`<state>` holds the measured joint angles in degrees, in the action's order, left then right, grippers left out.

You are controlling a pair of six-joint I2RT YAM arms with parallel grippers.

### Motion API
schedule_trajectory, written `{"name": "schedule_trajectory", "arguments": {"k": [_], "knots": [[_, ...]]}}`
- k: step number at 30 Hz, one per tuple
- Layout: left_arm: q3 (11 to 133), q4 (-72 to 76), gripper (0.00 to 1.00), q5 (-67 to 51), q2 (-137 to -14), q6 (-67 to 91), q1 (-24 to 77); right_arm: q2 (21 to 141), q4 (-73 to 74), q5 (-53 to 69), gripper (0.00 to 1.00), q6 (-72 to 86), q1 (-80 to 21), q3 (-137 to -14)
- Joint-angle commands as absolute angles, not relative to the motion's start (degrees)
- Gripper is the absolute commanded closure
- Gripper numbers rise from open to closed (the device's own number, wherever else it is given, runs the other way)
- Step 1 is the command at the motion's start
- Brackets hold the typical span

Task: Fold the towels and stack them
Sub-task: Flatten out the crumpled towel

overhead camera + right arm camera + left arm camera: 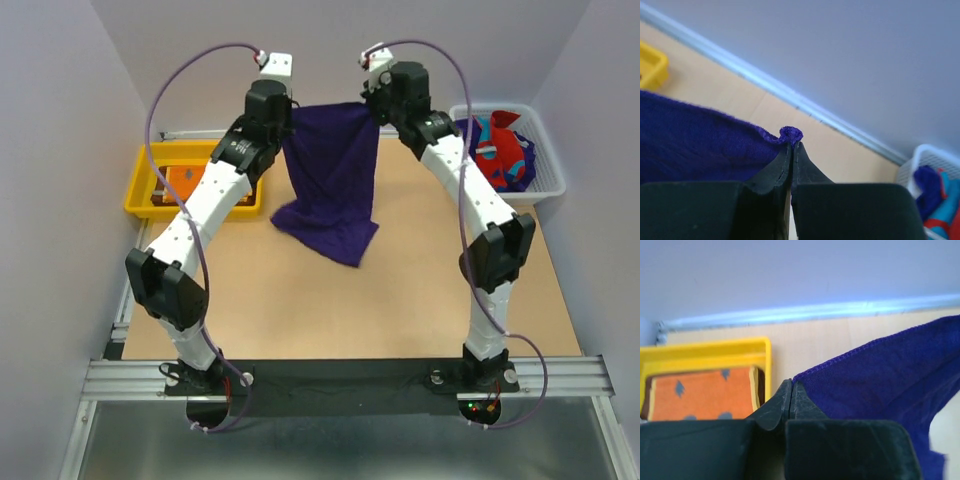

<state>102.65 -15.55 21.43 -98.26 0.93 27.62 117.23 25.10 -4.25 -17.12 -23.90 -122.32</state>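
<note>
A deep purple towel [330, 175] hangs in the air between both arms, its lower end resting crumpled on the table. My left gripper [791, 385] is shut on the purple towel's [880, 385] left top corner. At the other top corner my right gripper [792, 146] is shut too, a small curl of the purple towel [700, 145] poking out above the tips. A folded orange towel [702, 392] with dark print lies in the yellow tray [150, 185]. A red and teal towel [500, 150] sits in the white mesh basket [550, 185].
The yellow tray stands at the back left, the white basket at the back right. A rail [805, 312] runs along the table's far edge against the wall. Bare tabletop [350, 310] lies in front of the hanging towel.
</note>
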Motion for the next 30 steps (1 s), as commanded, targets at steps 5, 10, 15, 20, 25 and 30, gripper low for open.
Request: {"name": "schedule_trajectory", "arguments": {"k": [5, 10, 15, 20, 25, 30], "knots": [[122.06, -11.60, 1.00, 20.04, -93.17, -9.04, 27.42, 110.04, 22.32, -9.50, 1.00, -19.42, -23.47, -135.51], [127.26, -10.03, 1.00, 17.85, -89.58, -12.83, 27.68, 106.18, 20.83, -5.81, 1.00, -19.60, -23.47, -137.02], [124.29, -8.35, 1.00, 13.20, -83.60, -14.32, 28.04, 99.69, 19.60, -1.95, 1.00, -19.16, -23.47, -132.38], [118.22, -7.99, 1.00, 6.95, -80.07, -11.61, 28.30, 95.37, 19.16, -0.61, 1.00, -17.93, -23.55, -125.96], [115.35, -11.10, 1.00, -1.33, -76.66, -5.73, 33.57, 86.77, 16.71, 2.46, 0.99, -15.21, -23.55, -116.74], [106.61, -6.67, 1.00, 11.73, -75.66, -3.87, 33.84, 87.71, 15.64, -4.20, 1.00, -14.59, -23.55, -116.54]]}}
